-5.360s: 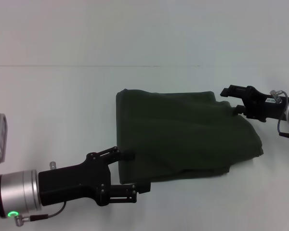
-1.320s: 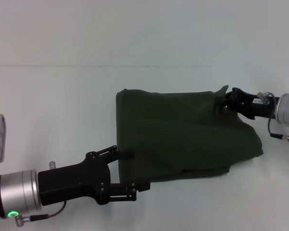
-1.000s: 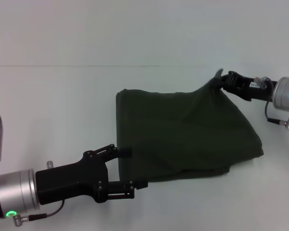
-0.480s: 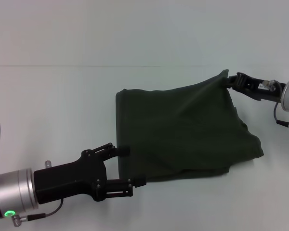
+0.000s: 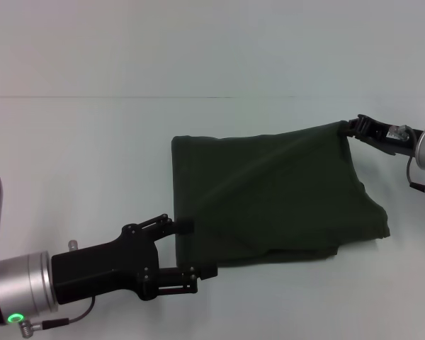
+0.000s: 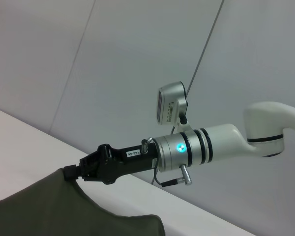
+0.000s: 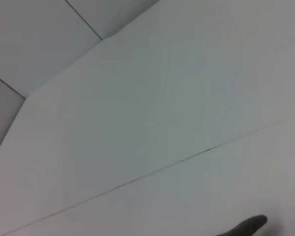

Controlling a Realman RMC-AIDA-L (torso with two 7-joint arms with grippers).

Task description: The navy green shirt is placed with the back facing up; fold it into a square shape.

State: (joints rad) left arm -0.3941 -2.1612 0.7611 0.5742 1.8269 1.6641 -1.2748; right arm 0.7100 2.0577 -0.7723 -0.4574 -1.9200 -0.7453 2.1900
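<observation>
White counter point(image 5: 92, 142) spreads out in front of you, plain from the near edge to the far seam. Nearest you, your left gripper point(image 5: 191, 248) sits low at the near left, its two black fingers spread apart and straddling the near-left corner of the navy green shirt point(image 5: 269, 191): one finger overlaps the cloth just inside its left edge, the other reaches along just under its near hem. Whether either finger presses the fabric, you cannot tell. The shirt lies folded in the middle of the counter, plain dark side up, left edge straight, near edge showing layered folds, right side bulging out toward a rounded corner. Farther back, on the right, your right gripper point(image 5: 353, 129) is pinched closed on the shirt's far-right corner, which rises off the counter into a taut peak with a crease running diagonally down across the cloth. From your left wrist view, that same right gripper point(image 6: 71, 172) shows clamped on the raised tip of cloth point(image 6: 49, 206), with grey wall panels point(image 6: 113, 59) behind.
</observation>
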